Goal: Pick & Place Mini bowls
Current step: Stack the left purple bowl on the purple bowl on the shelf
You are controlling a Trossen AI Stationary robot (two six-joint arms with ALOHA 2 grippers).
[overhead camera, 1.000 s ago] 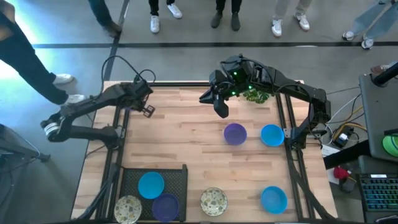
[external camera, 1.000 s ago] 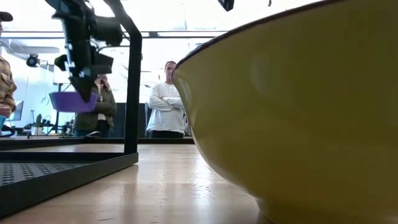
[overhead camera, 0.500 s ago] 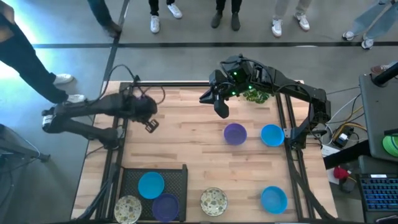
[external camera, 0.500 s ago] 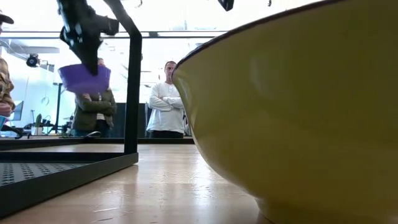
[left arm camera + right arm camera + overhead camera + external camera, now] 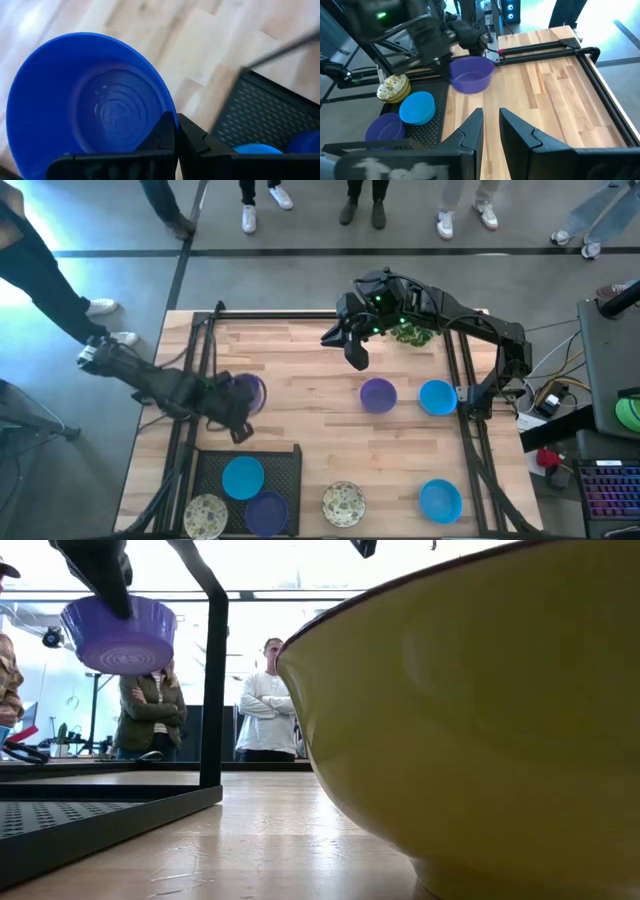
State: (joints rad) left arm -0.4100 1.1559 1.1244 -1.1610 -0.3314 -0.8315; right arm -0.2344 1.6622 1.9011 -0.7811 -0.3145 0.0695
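My left gripper [image 5: 238, 402] is shut on a purple mini bowl [image 5: 250, 390], which is up in the air over the table's left part, just far of the black tray [image 5: 290, 455]. The low view shows this bowl [image 5: 118, 633] well above the tabletop. In the tray rest a blue bowl [image 5: 243, 477], a purple bowl [image 5: 266, 511] and a speckled cream bowl [image 5: 205, 516]. On the wood stand a purple bowl [image 5: 377, 394], two blue bowls [image 5: 437, 396] [image 5: 440, 500] and a speckled one [image 5: 343, 502]. My right gripper [image 5: 355, 355] hangs open over the far middle. My left gripper pinches the purple bowl's rim [image 5: 169, 111], with one finger [image 5: 165, 135] inside the bowl and the other outside the wall. The bowl is lifted clear with its opening upward, slightly tilted.
A green leafy plant [image 5: 411, 333] sits at the far right, beside my right arm. A large yellow bowl wall [image 5: 480, 720] fills the low view close to the camera. Bare wood lies in the table's middle [image 5: 300, 410]. People stand beyond the far edge.
My left gripper has carried the purple bowl from the far left corner toward the table's near edge, closing on the tray. The bowl has stayed lifted and held the whole way.
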